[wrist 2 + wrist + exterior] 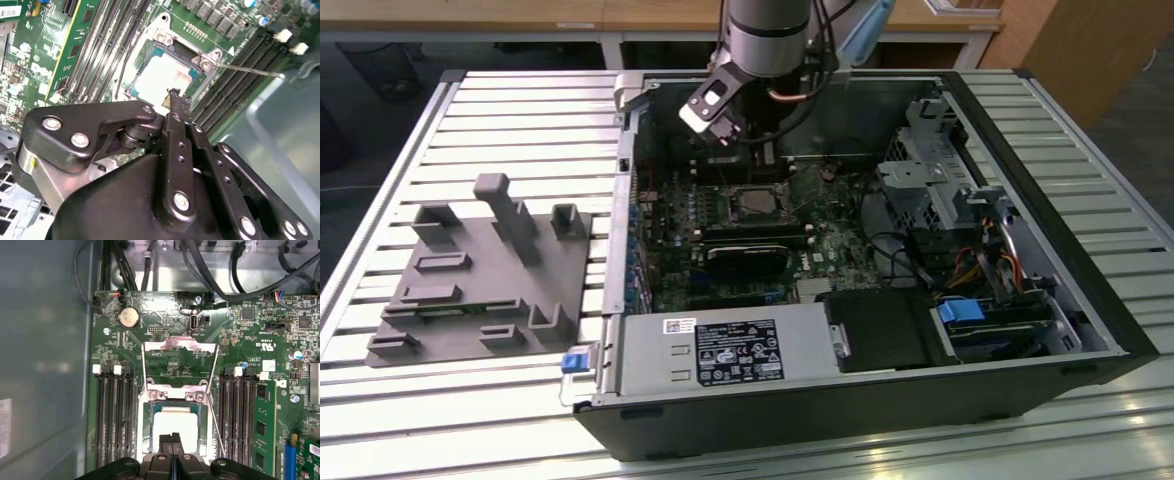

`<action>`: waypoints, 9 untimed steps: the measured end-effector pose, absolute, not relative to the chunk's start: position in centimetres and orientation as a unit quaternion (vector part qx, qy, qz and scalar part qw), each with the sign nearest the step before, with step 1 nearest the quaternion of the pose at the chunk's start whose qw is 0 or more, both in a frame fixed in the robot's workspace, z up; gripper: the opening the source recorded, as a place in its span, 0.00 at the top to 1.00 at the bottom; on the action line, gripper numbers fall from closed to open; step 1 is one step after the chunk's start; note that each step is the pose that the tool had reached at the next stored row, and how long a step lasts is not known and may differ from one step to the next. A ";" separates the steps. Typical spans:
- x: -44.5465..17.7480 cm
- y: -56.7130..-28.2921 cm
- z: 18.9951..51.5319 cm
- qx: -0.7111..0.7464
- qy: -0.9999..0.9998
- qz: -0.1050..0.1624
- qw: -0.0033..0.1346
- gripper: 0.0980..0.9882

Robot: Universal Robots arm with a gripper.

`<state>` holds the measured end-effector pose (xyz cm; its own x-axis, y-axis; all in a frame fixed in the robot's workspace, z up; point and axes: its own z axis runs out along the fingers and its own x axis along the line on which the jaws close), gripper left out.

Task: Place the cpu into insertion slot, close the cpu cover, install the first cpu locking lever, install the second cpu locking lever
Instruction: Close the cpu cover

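The open computer case [881, 400] lies on its side on a table [507, 110] of pale metal slats, which runs well past the case to the exterior view's left. On the slats to the exterior view's left of the case sits a grey plastic fixture [480, 270] with upright posts and shallow pockets. Beyond the far edge of the table are light wooden desktops [654, 15] on white legs. A wooden cabinet [1101, 50] stands at the exterior view's far right, over a dark floor.

The arm [767, 35] reaches down from the far side into the case, above the green circuit board [235, 340]. The pincer [172, 439] is clenched, its two black fingertips pressed together with nothing between them. In both wrist views it hangs right over the near edge of the cpu [157, 82]; whether it touches the chip cannot be told.

The cpu lies flat in the insertion slot [152, 407], its silvery top facing up inside the dark frame. The cpu cover [180, 343] is swung back to the exterior view's right of the slot, and the green board shows through its window. A locking lever [250, 70] sticks out sideways from a corner of the slot across the long memory slots [112, 415], unlatched. Black cables [210, 270] run along the case wall beyond the board.
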<state>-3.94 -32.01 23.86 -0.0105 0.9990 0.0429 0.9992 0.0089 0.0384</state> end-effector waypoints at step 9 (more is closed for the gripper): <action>-3.9 -32.2 25.9 -0.703 -0.710 -0.033 0.011 0.97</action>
